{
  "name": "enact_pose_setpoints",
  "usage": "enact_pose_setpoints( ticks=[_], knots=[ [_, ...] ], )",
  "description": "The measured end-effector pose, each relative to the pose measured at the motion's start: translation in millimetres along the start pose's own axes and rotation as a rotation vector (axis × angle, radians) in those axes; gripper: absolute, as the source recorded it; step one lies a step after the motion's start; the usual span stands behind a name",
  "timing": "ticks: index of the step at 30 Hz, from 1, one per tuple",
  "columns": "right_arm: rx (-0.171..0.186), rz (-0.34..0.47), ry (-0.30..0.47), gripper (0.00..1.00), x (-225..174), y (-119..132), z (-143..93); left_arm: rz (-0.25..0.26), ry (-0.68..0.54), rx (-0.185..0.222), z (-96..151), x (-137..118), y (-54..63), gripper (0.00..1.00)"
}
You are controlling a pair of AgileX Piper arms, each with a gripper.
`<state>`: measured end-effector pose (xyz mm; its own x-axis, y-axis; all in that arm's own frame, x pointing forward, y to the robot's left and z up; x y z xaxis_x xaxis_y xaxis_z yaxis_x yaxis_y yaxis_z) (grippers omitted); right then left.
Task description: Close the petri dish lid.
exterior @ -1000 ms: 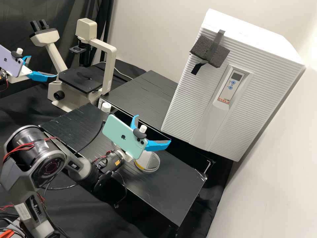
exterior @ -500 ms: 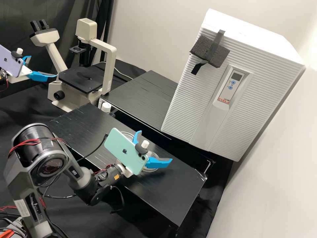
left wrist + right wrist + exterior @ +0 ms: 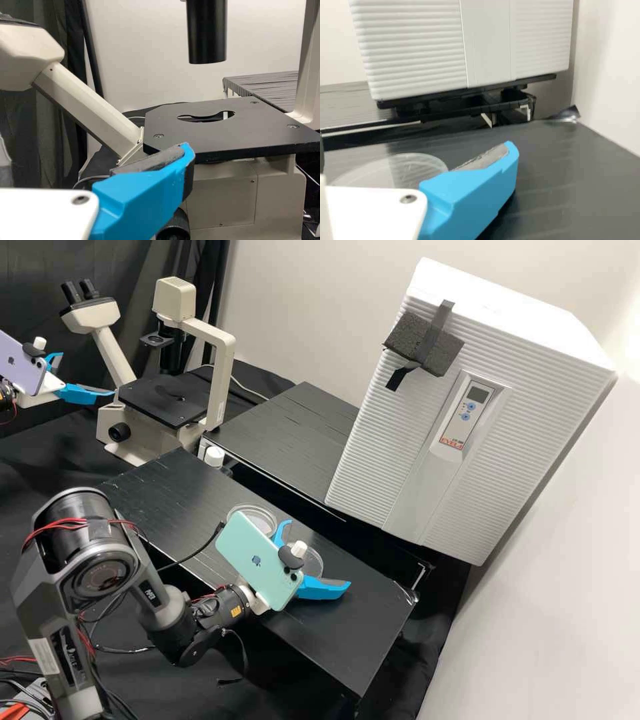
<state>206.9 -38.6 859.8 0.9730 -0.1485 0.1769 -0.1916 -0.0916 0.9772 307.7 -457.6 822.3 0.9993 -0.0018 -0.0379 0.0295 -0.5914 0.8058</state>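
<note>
High view, black bench [image 3: 340, 633], pale wall [image 3: 313, 313], dark curtain [image 3: 33, 270]

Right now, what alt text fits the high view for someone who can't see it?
The right gripper, fingers spread, is at a clear round dish piece on a black bench, with another clear round piece nearby. The left gripper, also spread, is beside a microscope; a large white cabinet stands behind.
</note>
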Motion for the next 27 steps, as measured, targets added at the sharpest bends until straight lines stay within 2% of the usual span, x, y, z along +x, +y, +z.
enact_pose_setpoints(
  ticks=[14, 27],
  knots=[
    [-0.018, -0.011, 0.002, 1.0, -9, 1, 6, 0.0, 0.0, 0.0, 0, 0, 0.0, 1.0],
    [-0.043, 0.031, 0.014, 1.0, -26, 8, 3, 0.0, 0.0, 0.0, 0, 0, 0.0, 1.0]
  ],
)
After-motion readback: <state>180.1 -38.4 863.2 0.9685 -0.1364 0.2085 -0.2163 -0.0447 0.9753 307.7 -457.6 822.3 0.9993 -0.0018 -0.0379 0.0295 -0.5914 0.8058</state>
